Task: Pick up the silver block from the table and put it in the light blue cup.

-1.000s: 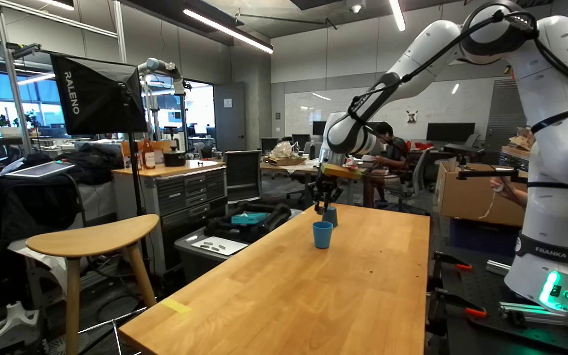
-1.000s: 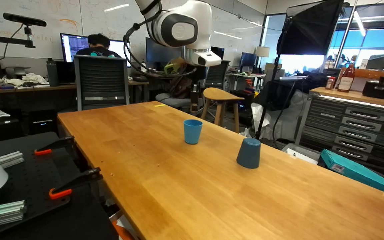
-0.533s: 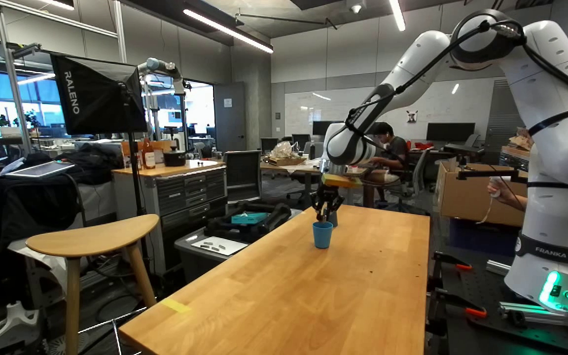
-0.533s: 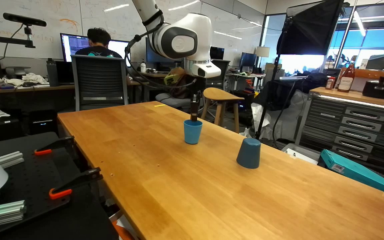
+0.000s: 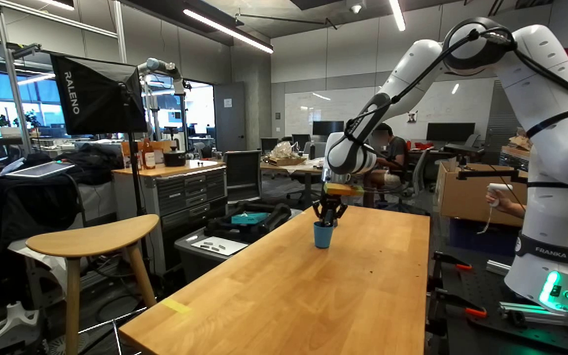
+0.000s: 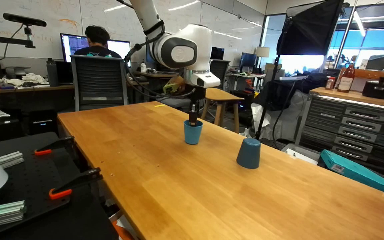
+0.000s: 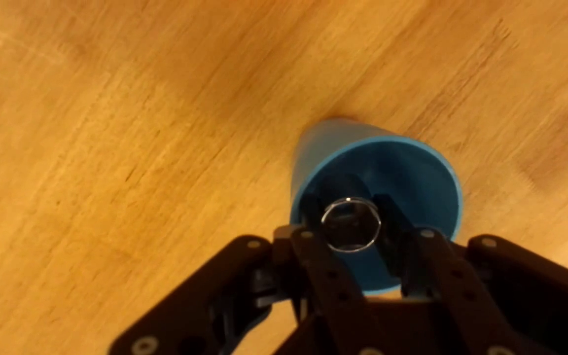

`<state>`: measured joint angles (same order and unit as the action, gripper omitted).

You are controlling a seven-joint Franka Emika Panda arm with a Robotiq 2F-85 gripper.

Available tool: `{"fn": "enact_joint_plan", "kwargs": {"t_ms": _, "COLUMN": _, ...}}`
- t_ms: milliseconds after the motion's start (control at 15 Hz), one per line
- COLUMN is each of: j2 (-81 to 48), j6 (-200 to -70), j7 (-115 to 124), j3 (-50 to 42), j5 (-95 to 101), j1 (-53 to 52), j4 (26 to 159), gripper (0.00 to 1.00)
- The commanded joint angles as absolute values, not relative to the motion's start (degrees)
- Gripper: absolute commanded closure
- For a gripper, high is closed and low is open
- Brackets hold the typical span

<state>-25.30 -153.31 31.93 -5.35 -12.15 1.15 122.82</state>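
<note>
The light blue cup stands upright on the wooden table in both exterior views. In the wrist view the cup is seen from above with its mouth open. My gripper points down, its fingertips inside the cup's mouth, also in an exterior view. In the wrist view the gripper is shut on a small dark, round-ended piece with a shiny silver rim, which I take for the silver block. It is over or within the cup's mouth; its lower end is dark. An exterior view shows it small and dark between the fingertips.
A darker blue cup stands upside down on the table, close to the light blue cup; it is mostly hidden behind the gripper in an exterior view. Yellow tape marks the table edge. A wooden stool stands beside the table.
My gripper has come down from above and beyond the light blue cup into its mouth. The cup has stayed nearly in place. The darker cup has not moved.
</note>
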Motion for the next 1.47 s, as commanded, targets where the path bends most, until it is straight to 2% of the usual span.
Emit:
{"fn": "enact_joint_plan", "kwargs": {"t_ms": 0, "j2": -27.80, "j6": -155.36, "j7": 32.20, "j3": -6.78, "j5": -12.38, "j1": 0.03, "j4": 122.68, "gripper": 0.92}}
{"fn": "enact_joint_plan", "kwargs": {"t_ms": 600, "j2": -29.78, "j6": -156.17, "j7": 32.27, "j3": -7.07, "j5": -12.47, "j1": -0.33, "j4": 122.17, "gripper": 0.92}}
{"fn": "enact_joint_plan", "kwargs": {"t_ms": 667, "j2": -29.44, "j6": -155.58, "j7": 32.44, "j3": -7.18, "j5": -12.34, "j1": -0.45, "j4": 122.17, "gripper": 0.44}}
{"fn": "enact_joint_plan", "kwargs": {"t_ms": 733, "j2": -29.11, "j6": -155.45, "j7": 32.35, "j3": -7.11, "j5": -12.40, "j1": -0.43, "j4": 122.19, "gripper": 0.43}}
{"fn": "enact_joint_plan", "kwargs": {"t_ms": 867, "j2": -27.90, "j6": -154.92, "j7": 31.91, "j3": -6.88, "j5": -12.41, "j1": -0.40, "j4": 122.33, "gripper": 0.33}}
{"fn": "enact_joint_plan", "kwargs": {"t_ms": 933, "j2": -27.17, "j6": -154.66, "j7": 31.63, "j3": -6.79, "j5": -12.26, "j1": -0.48, "j4": 122.44, "gripper": 0.83}}
{"fn": "enact_joint_plan", "kwargs": {"t_ms": 1000, "j2": -26.80, "j6": -154.29, "j7": 31.38, "j3": -6.62, "j5": -12.48, "j1": -0.34, "j4": 122.24, "gripper": 0.84}}
{"fn": "enact_joint_plan", "kwargs": {"t_ms": 1133, "j2": -26.08, "j6": -153.44, "j7": 31.06, "j3": -6.41, "j5": -12.72, "j1": -0.19, "j4": 121.86, "gripper": 0.97}}
{"fn": "enact_joint_plan", "kwargs": {"t_ms": 1267, "j2": -24.58, "j6": -152.68, "j7": 31.25, "j3": -6.38, "j5": -12.67, "j1": -0.42, "j4": 122.00, "gripper": 1.00}}
{"fn": "enact_joint_plan", "kwargs": {"t_ms": 1400, "j2": -22.85, "j6": -151.28, "j7": 31.10, "j3": -6.17, "j5": -12.83, "j1": -0.23, "j4": 121.75, "gripper": 0.98}}
